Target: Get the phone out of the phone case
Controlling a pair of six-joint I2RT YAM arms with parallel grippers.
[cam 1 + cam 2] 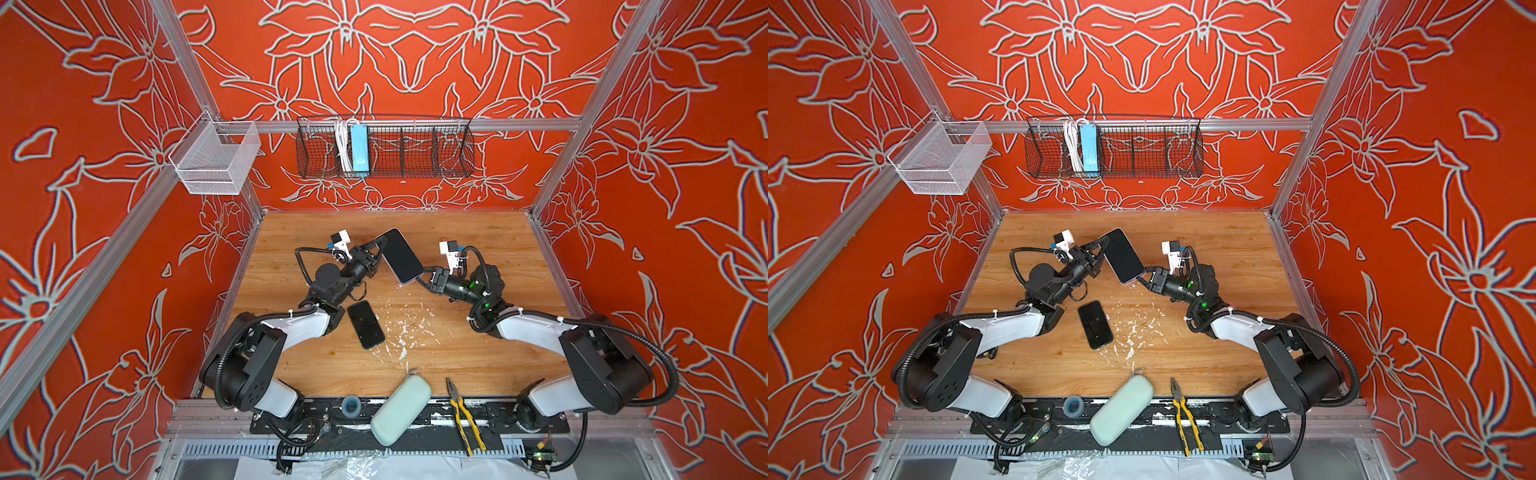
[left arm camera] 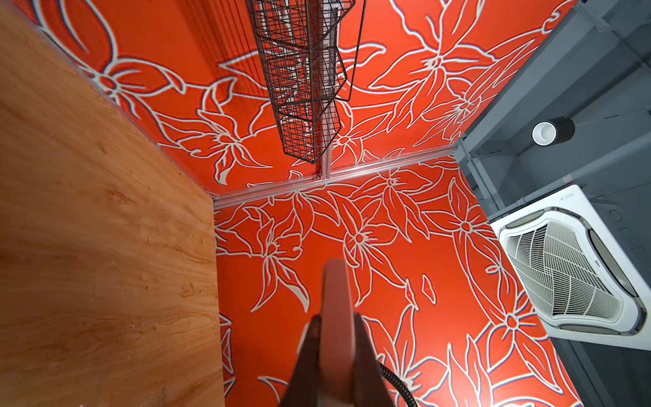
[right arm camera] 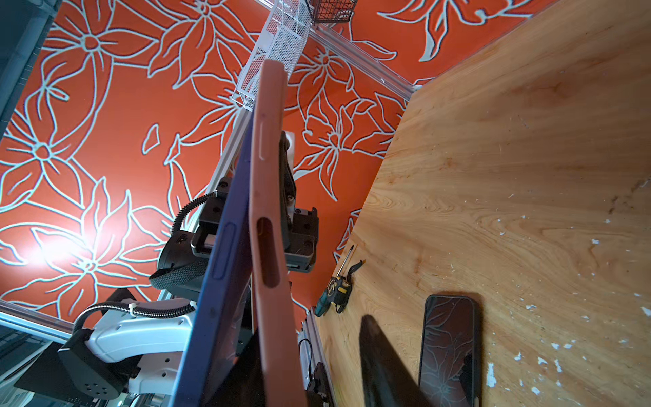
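Pink phone case (image 3: 271, 197) gapes off blue phone (image 3: 218, 282).

Wood table (image 1: 478, 249): 1 dark phone (image 1: 365, 325) flat nr middle (screen up), white flecks (image 1: 405, 328) just beside.

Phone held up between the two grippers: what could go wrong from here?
The phone sits partly peeled from the phone case in mid-air above the table; if it pops free ungripped, it could drop. The right gripper seems to straddle only the case edge at the lower corner; closing would grip the case alone. The left gripper is shut on a thin case edge, which might slip.
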